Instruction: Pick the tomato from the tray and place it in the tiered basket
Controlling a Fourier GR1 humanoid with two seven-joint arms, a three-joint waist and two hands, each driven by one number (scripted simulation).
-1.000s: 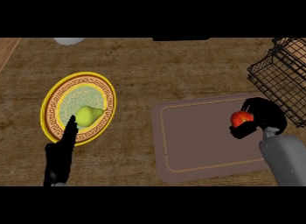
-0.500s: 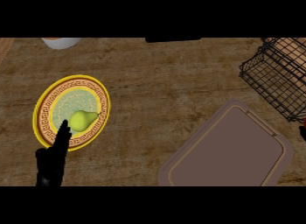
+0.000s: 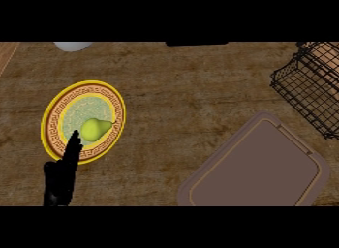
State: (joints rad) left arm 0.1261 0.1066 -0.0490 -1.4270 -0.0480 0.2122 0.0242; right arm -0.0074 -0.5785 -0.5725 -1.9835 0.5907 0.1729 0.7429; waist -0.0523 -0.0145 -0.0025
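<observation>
Left hand rests, fingers straight, over the plate; right hand and tomato unseen, so misplacement beside the basket goes unseen.

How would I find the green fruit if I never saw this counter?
Look at the left side of the wooden counter for the round plate with a yellow rim. The pear lies on its middle, just past the left robot hand; it is the only fruit here.

kitchen: counter, plate, pear
</observation>
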